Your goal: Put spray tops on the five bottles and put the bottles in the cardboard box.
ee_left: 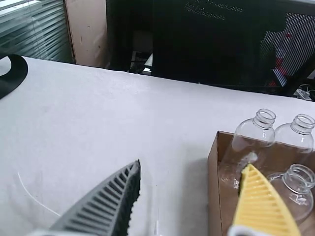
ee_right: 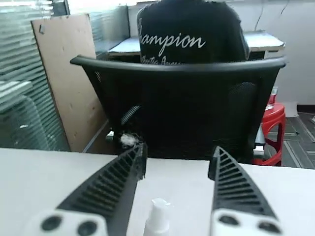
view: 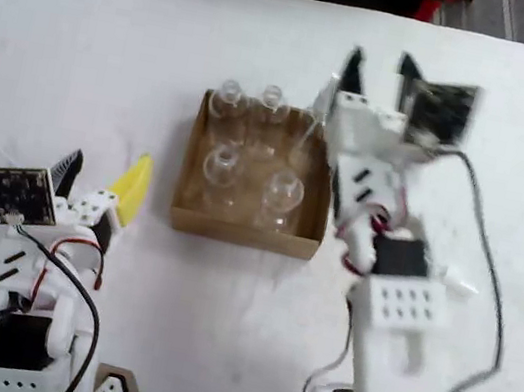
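Table (view: 84, 53) past the box (view: 241, 231); right gripper (ee_right: 178, 150) spread astride a spray top (ee_right: 158, 216), could topple it by closing off-centre; left gripper (view: 100, 178) gapes empty.

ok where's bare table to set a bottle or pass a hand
Bare: the table left of the cardboard box, past the left hand, and the strip in front of it. Crowded: the box's right side, by the right hand; bottles fill the box.

White table (view: 74, 51), black chair (ee_right: 197, 113) behind.
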